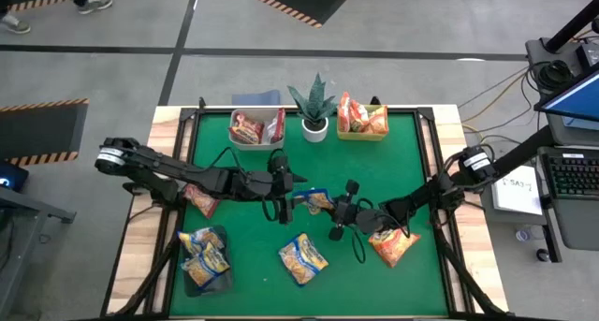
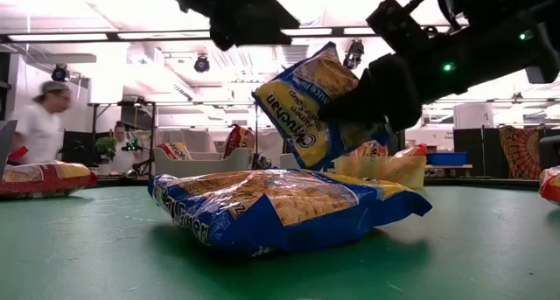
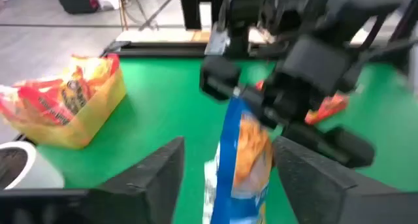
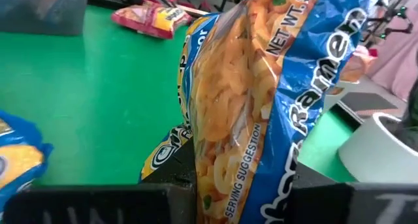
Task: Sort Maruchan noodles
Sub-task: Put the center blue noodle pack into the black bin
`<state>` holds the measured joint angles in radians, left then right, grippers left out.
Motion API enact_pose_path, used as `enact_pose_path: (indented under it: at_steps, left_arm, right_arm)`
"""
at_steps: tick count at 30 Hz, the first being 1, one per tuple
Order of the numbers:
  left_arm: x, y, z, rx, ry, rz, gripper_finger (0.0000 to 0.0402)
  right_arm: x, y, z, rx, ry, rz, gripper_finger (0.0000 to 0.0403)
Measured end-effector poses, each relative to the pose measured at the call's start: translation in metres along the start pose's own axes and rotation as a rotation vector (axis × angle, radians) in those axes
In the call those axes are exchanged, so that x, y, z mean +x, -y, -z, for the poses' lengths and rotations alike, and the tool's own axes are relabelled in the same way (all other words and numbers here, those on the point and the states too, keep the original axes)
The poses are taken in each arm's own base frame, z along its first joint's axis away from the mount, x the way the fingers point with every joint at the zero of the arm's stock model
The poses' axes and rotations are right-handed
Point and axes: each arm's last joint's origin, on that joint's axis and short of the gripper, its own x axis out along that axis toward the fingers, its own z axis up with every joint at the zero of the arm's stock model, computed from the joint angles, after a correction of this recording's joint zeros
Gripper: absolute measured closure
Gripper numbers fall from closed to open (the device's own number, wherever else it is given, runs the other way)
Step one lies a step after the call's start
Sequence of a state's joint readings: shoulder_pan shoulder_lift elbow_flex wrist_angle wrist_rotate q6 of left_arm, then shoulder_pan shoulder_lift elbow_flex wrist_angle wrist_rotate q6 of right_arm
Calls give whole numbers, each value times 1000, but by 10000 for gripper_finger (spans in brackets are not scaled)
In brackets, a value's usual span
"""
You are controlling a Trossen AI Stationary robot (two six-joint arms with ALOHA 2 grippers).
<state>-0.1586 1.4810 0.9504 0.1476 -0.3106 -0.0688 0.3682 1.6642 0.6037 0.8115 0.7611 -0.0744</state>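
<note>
A yellow-blue noodle packet (image 1: 316, 201) hangs mid-air over the green desk (image 1: 393, 162), apparently in handover: the right end effector (image 1: 339, 211) pinches one end, while the left end effector (image 1: 292, 196) stands wide above it, not gripping it.

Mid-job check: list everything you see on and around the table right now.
held packet: one, blue-yellow, in the air over mid-table
loose blue packet: one, blue-yellow, on the mat, front centre
dark tray: one, front left, holding blue-yellow packets, count unclear
loose orange packets: two, orange-red, one by the right arm, one by the left arm
grey bin: one, left of the plant, holding red-white packets
yellow bin: one, right of the plant, holding orange-red packets
potted plant: one, green, back centre
person: one, white top, beyond the table
left claw: open, above the held packet
right claw: shut on the held packet
</note>
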Motion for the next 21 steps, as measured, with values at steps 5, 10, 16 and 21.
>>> enact_pose_path:
  at_steps: [5, 10, 16, 21]
  left_arm:
    - [17, -3, 17, 34, -74, -9, 127]
    - [33, -3, 32, 17, -127, 43, 115]
    - [44, 2, 38, 8, -115, 121, 129]
    - [45, 2, 37, 7, -112, 120, 170]
  right_arm:
    - [0, 0, -1, -36, 7, 4, 326]
    - [0, 0, -1, -43, 7, 2, 326]
    - [0, 0, 0, -53, 5, -4, 326]
    - [0, 0, 0, -52, 5, -11, 326]
